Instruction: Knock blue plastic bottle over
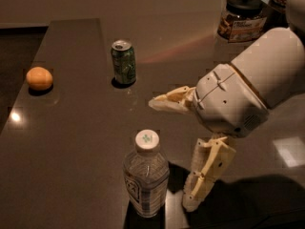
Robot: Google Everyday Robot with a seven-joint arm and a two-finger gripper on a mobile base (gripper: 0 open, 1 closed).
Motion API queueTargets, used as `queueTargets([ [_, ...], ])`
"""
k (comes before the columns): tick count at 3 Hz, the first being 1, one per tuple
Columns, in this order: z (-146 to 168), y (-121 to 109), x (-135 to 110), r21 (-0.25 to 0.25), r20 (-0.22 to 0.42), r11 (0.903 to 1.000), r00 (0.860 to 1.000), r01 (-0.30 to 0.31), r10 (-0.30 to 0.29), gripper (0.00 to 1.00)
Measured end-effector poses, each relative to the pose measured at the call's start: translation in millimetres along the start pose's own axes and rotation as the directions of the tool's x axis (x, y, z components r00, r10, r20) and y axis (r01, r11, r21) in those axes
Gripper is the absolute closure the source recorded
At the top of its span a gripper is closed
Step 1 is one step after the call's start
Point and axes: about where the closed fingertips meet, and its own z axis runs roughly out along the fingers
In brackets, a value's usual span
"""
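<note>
Looking at our gripper [171,154], we find it spread wide and grasping nothing, just to the right of the blue plastic bottle [146,178]. The upper finger [172,99] points left, above and beyond the white cap, while the lower finger [206,175] hangs down close beside the bottle's flank with its tip well above the table [71,128]. The bottle stands upright on the dark surface at the bottom of our view. We cannot tell whether the lower finger touches it or only sits beside it.

We judge the main danger to be a push that lands too low. If the bottle holds water it will be heavy at the base, so a nudge near its foot may only slide it leftward, upright, rather than tip it. Contact near the shoulder or cap would topple it more surely.

The second risk is the near side. We cannot see where the table ends there, and a fall or roll toward us could carry the bottle off. Too strong a sweep could also send it rolling toward the green can [123,62] or the orange [39,78], both well apart from it. The lower fingertip, still well above the tabletop, might scrape it if we go much lower
</note>
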Motion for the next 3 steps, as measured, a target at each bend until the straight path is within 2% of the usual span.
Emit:
queueTargets([
  [2,10.0,7.5,-8.9,-0.030,0.041,0.9996,0.999,-0.001,0.002,0.00],
  [3,13.8,9.6,-10.9,-0.038,0.044,0.9993,0.999,0.000,0.001,0.10],
])
